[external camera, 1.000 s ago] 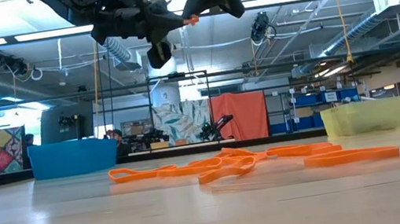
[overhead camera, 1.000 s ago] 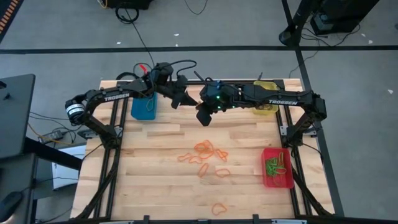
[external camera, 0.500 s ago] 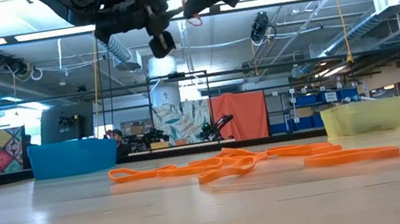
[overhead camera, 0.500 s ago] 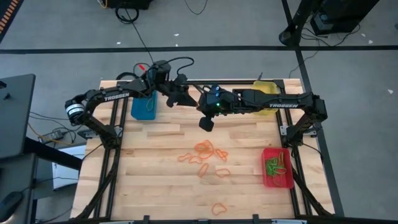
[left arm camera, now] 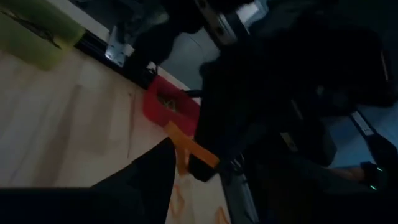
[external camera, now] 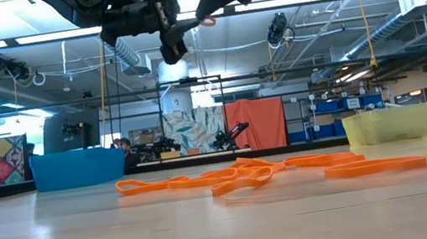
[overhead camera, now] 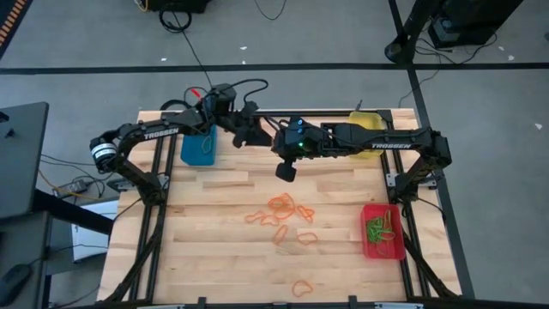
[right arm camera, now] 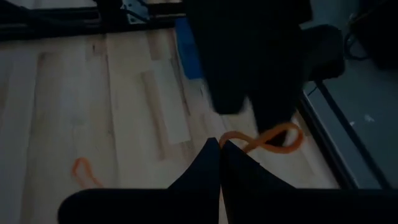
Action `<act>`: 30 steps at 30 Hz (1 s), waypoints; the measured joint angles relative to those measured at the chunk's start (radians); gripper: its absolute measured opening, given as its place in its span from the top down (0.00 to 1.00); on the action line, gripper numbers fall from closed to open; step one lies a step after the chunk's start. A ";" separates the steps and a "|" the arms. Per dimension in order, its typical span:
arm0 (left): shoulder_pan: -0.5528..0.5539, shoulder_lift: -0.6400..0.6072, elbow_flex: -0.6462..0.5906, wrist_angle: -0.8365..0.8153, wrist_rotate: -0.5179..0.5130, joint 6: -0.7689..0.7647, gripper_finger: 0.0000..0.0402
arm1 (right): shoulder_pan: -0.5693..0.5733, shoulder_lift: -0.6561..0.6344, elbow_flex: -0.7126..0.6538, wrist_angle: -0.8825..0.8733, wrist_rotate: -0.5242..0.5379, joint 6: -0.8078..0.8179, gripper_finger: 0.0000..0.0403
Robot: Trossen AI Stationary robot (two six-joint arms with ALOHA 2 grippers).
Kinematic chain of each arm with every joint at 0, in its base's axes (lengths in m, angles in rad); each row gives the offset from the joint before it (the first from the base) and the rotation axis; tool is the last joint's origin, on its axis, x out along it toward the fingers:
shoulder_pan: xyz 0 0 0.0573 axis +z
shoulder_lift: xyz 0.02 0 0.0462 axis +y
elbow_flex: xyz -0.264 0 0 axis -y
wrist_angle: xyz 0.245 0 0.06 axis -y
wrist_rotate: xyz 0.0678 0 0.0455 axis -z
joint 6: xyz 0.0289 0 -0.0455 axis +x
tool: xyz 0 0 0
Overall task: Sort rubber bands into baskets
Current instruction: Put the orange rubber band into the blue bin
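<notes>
High above the table's far middle, my right gripper [right arm camera: 219, 144] is shut on an orange rubber band [right arm camera: 268, 139]. My left gripper [external camera: 182, 39] hovers right beside it with its fingers open on either side of the band's free loop [left arm camera: 186, 149]; whether they touch it I cannot tell. More orange rubber bands [overhead camera: 283, 215] lie flat on the wood at the table's middle, and one [overhead camera: 302, 287] lies near the front edge. The blue basket [overhead camera: 199, 148] stands far left. The yellow basket [overhead camera: 367, 137] stands far right, partly under my right arm. The red basket [overhead camera: 383, 232] at the right holds green bands. My right gripper pinches the orange band at one spot of its loop [right arm camera: 231, 138] between its two fingertips. The fingers slant downward from the table's right side. The band sticks out beyond the tips as a slack, twisted loop, well clear of the table.
The table's wooden top [overhead camera: 214, 249] has bare room left and front of the band pile. In the low view the blue basket [external camera: 79, 167] and the yellow basket [external camera: 391, 123] stand at the far edge behind the bands [external camera: 264, 171]. Black cables run behind the left arm.
My left gripper has opened and let go of the orange band while staying in place. My right gripper has rolled about its own axis and stayed shut on the band, which now hangs from it alone as a small loop.
</notes>
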 joint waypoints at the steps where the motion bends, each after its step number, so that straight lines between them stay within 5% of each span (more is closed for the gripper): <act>1: 0.000 0.000 0.000 0.001 -0.022 0.010 0.44 | 0.000 0.000 0.000 0.002 0.000 -0.016 0.98; 8: 0.000 0.000 0.000 0.001 -0.085 0.046 0.54 | 0.000 0.000 0.000 0.033 0.015 -0.111 0.98; 18: 0.002 0.000 0.000 0.005 -0.051 0.040 0.93 | -0.002 0.000 0.000 0.034 0.069 -0.110 0.98; 23: 0.020 -0.001 0.000 0.011 -0.044 0.047 0.94 | -0.024 0.000 0.000 0.036 0.091 -0.096 0.98; 30: 0.079 -0.003 0.000 0.021 0.333 0.096 0.80 | -0.054 0.000 0.000 0.036 0.041 -0.046 0.98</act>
